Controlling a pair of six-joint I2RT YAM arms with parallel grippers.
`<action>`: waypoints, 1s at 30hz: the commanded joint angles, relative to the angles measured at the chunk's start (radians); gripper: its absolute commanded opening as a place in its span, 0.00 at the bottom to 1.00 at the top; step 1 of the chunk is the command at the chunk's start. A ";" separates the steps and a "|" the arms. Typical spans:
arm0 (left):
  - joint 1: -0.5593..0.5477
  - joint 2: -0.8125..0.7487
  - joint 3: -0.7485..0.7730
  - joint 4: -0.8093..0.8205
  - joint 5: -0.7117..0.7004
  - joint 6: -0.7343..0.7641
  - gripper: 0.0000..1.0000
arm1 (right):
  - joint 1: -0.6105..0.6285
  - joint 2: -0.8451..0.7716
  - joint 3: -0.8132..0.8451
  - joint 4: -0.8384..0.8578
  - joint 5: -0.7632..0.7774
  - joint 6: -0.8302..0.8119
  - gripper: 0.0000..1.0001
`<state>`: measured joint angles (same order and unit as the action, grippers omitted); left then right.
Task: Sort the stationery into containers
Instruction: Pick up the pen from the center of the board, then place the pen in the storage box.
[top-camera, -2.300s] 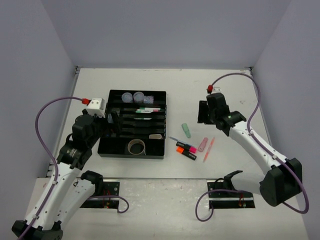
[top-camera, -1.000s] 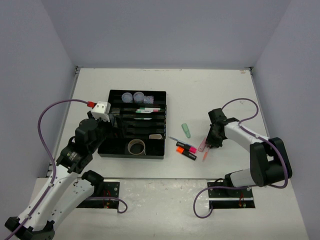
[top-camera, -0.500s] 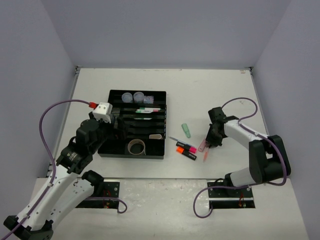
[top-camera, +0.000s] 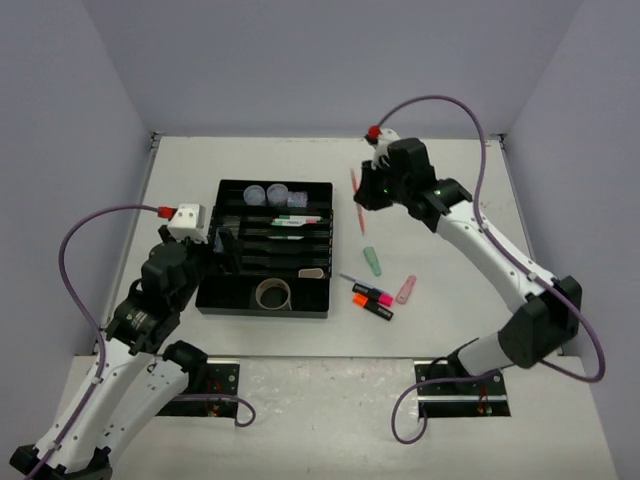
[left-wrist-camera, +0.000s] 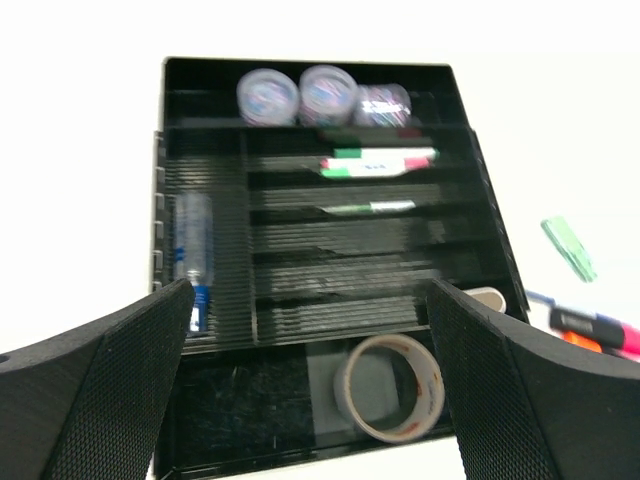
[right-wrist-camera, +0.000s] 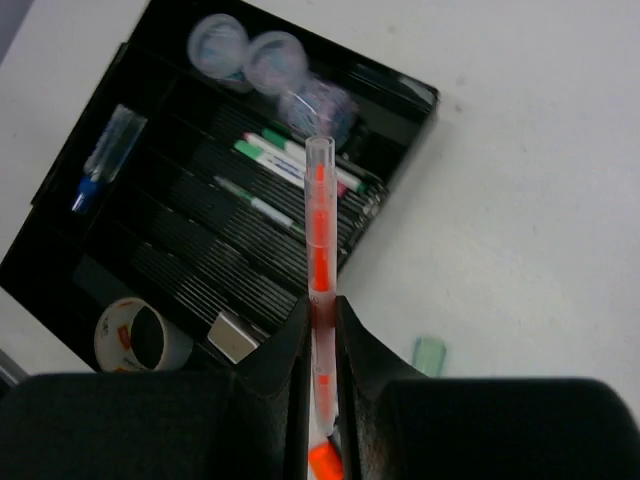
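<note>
Orange-cored within a clear barrel, a thin pen (right-wrist-camera: 319, 215) is found clenched between the jaws of the right gripper (right-wrist-camera: 320, 318). It is gripped near its middle, so that a good length projects on both sides of the fingertips; this hold is judged to leave the pen ready for lowering into a slot. In the overhead view the pen is carried above the table (top-camera: 450, 200), just beside the two-o'clock edge of the black organiser tray (top-camera: 228, 296) and not yet over any compartment. Within the tray, clear tubs (left-wrist-camera: 328, 93) are noted in the twelve-o'clock section, green-marked pens (left-wrist-camera: 375, 160) in the long slots, a blue-capped tube (left-wrist-camera: 193, 245) at nine o'clock and a tape roll (left-wrist-camera: 392, 388) in the wide six-o'clock section. The left gripper (left-wrist-camera: 310, 287) is held at the tray's nine-o'clock edge with jaws spread wide and empty, presumably out of the right arm's path. A green highlighter (top-camera: 372, 261), a pink highlighter (top-camera: 405, 290) and an orange-and-pink pair (top-camera: 372, 298) lie unsorted at the tray's four o'clock.
</note>
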<state>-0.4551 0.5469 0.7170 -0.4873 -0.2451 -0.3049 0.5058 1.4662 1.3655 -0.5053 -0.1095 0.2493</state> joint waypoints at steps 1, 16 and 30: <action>0.067 -0.056 0.030 0.024 -0.080 -0.031 1.00 | 0.040 0.250 0.261 0.045 -0.332 -0.479 0.00; 0.139 -0.044 0.016 0.041 -0.056 -0.028 1.00 | 0.199 0.675 0.629 -0.197 -0.220 -0.967 0.00; 0.141 -0.048 0.012 0.042 -0.033 -0.022 1.00 | 0.255 0.801 0.672 -0.173 -0.146 -0.984 0.07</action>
<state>-0.3242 0.5059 0.7170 -0.4797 -0.2874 -0.3225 0.7380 2.2522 1.9920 -0.6918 -0.3060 -0.7131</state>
